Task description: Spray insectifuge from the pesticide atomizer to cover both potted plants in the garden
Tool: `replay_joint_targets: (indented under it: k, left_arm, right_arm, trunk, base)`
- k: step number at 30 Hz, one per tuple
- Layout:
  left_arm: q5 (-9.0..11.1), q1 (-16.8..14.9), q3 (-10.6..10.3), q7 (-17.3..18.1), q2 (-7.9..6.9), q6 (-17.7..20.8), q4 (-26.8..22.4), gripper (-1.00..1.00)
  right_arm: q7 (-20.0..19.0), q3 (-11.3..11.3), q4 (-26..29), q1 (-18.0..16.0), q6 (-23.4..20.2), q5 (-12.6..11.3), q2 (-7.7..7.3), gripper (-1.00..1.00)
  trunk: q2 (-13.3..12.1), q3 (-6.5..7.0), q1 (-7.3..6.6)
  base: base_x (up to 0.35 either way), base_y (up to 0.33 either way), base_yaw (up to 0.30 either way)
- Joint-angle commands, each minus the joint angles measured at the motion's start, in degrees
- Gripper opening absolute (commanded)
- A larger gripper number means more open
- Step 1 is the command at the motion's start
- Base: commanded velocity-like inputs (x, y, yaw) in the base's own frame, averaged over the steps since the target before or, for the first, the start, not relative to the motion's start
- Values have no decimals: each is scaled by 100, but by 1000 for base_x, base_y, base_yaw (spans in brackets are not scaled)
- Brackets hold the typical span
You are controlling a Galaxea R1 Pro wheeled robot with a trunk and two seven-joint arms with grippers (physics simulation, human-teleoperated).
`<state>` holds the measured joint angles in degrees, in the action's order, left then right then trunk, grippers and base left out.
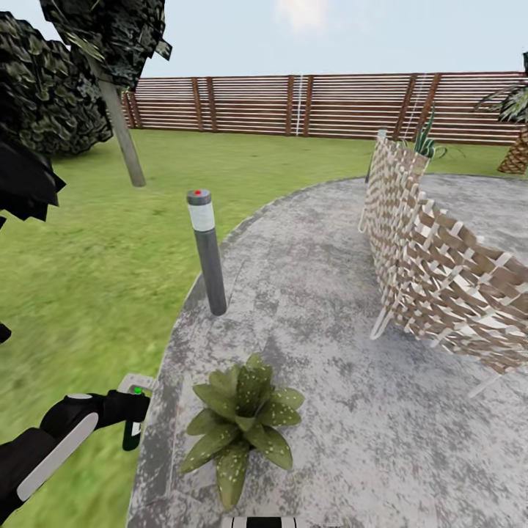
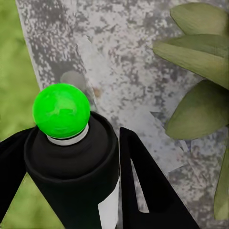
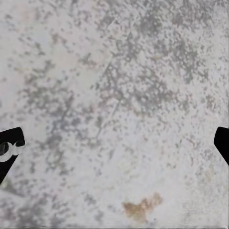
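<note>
A round grey stone patio (image 1: 330,308) meets green lawn (image 1: 88,257); a woven slat screen (image 1: 433,257) stands on it and a grey post (image 1: 207,253) at its edge. One potted plant (image 1: 242,422) sits near that edge. Beside it, the left gripper (image 1: 132,411) clamps the pesticide atomizer (image 2: 71,152), green-tipped. The right gripper (image 3: 114,143) hangs wide open, holding nothing.
</note>
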<state>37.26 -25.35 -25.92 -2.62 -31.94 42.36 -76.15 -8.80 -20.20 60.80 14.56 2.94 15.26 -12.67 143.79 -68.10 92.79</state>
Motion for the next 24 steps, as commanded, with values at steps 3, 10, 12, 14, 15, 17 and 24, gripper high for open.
replay_joint_targets:
  k: [3,10,12,14,15,17,24]
  left_arm:
    - [35,-5,-27,-28,13,9,9,-100]
    - [41,-5,-248,-1,112,-274,28,-100]
    - [41,-5,-350,14,150,-419,32,-100]
    - [57,-5,-406,36,183,-490,3,-100]
    - [61,-5,-427,36,212,-506,-19,-100]
    - [43,-10,-385,26,429,-409,-55,-100]
    - [-52,-143,-182,163,644,-490,69,-100]
  right_arm:
    - [-34,-25,9,-27,14,54,0,100]
    - [-34,-33,943,-222,-1038,61,25,100]
    - [-48,-21,1575,-295,-1968,50,26,100]
    - [-65,-9,2281,-534,-2926,35,32,100]
    - [-69,-7,2508,-701,-3274,28,34,100]
    - [-87,6,2910,-1355,-4153,-93,41,100]
    - [-230,159,3142,-2011,-4808,-257,182,100]
  trunk:
    - [2,-4,-1]
    - [2,-4,-1]
    - [2,-4,-1]
    - [2,-4,-1]
    - [2,-4,-1]
    - [2,-4,-1]
    - [2,-4,-1]
  base:
    - [-69,312,-277]
    - [-109,230,-277]
    - [-31,50,-277]
    - [-15,23,-277]
    - [-7,12,-277]
    - [-191,39,-277]
    - [-122,42,-72]
